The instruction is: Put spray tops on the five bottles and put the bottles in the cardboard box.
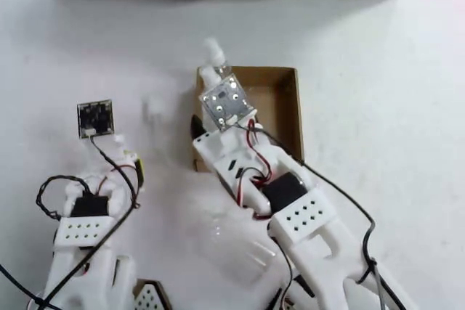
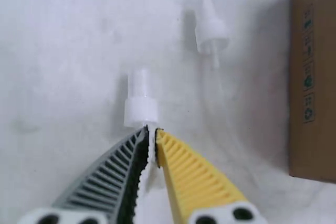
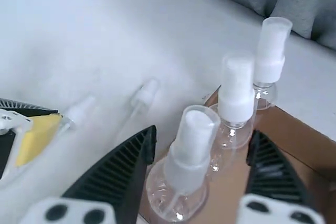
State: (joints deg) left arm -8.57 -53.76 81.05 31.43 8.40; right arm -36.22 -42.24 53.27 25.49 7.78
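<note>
Right pincer (image 3: pixel 203 134) gapes around a bottle (image 3: pixel 181 182); left pincer (image 2: pixel 151 132) pinches a spray top (image 2: pixel 140 100).

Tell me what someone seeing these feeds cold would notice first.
Three clear bottles with spray tops on stand in a row along one side of the cardboard box. The right gripper has its black fingers open on either side of the nearest one. Off to the side, the left gripper is shut on a white spray top, and a second spray top lies loose on the table beyond it.
</note>
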